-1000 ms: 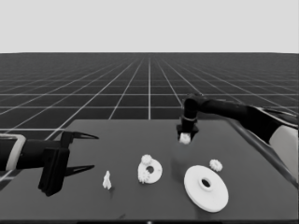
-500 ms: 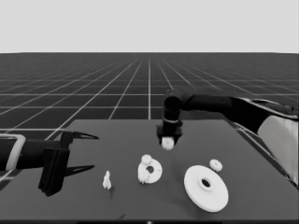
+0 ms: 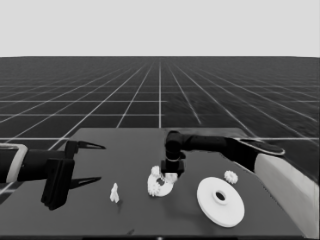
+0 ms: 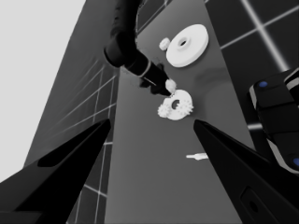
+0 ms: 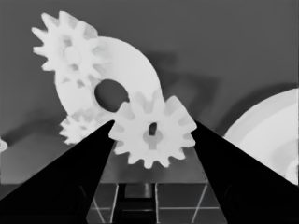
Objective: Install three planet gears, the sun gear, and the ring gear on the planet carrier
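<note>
Planet gear (image 5: 153, 134) clamped between right gripper (image 3: 170, 176) fingers (image 5: 70, 177), above smaller round part (image 3: 159, 186).

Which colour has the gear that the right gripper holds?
White; the gear shows best in the right wrist view.

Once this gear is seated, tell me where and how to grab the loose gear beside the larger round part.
Pinch the loose gear across its toothed rim from straight above: it lies flat, apart from the larger round part, so fingers fit either side.
</note>
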Available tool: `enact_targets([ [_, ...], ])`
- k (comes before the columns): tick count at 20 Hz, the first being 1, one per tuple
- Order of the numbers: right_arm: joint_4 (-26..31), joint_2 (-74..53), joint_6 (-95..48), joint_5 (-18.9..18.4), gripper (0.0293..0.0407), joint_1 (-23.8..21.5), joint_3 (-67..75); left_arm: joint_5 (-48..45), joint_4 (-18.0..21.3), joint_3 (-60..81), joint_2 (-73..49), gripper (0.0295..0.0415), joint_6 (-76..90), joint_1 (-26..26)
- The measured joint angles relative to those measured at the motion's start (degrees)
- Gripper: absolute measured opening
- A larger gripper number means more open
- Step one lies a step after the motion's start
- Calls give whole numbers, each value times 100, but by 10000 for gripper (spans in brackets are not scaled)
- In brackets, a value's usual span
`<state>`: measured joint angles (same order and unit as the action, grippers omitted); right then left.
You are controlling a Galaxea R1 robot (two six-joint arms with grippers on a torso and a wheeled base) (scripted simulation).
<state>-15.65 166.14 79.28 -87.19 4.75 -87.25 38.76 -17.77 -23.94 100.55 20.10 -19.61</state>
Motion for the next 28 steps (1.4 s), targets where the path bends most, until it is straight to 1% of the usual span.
enact_targets([
  [2, -251, 72, -168, 114, 312, 289, -274, 0, 0, 0, 0, 385, 0, 0],
  [7, -366, 115, -256, 182, 312, 408, -425, 0, 0, 0, 0, 385, 0, 0],
  [8, -369, 116, -259, 184, 344, 411, -430, 0, 0, 0, 0, 385, 0, 0],
  [9, -371, 117, -261, 186, 372, 413, -432, 0, 0, 0, 0, 385, 0, 0],
  [10, -373, 117, -261, 187, 381, 414, -434, 0, 0, 0, 0, 385, 0, 0],
  [11, -373, 118, -262, 187, 383, 414, -435, 0, 0, 0, 0, 385, 0, 0],
  [17, -374, 118, -262, 188, 385, 415, -436, 0, 0, 0, 0, 385, 0, 0],
  [18, 367, -91, 173, -170, 385, -197, 289, 0, 0, 0, 0, 385, 0, 0],
  [19, 913, -133, 327, -262, 385, -855, 503, 0, 0, 0, 0, 385, 0, 0],
  [20, 1253, -124, 334, -282, 385, -1247, 503, 0, 0, 0, 0, 385, 0, 0],
  [21, 1453, -109, 306, -291, 385, -1469, 458, 0, 0, 0, 0, 385, 0, 0],
  [23, 1637, -89, 260, -302, 385, -1661, 389, 0, 0, 0, 0, 385, 0, 0],
  [27, 1721, -77, 229, -310, 385, -1739, 346, 0, 0, 0, 0, 385, 0, 0],
  [28, 1772, -1322, -558, -331, 386, -1789, 1630, 0, 0, 0, 0, 385, 0, 0],
])
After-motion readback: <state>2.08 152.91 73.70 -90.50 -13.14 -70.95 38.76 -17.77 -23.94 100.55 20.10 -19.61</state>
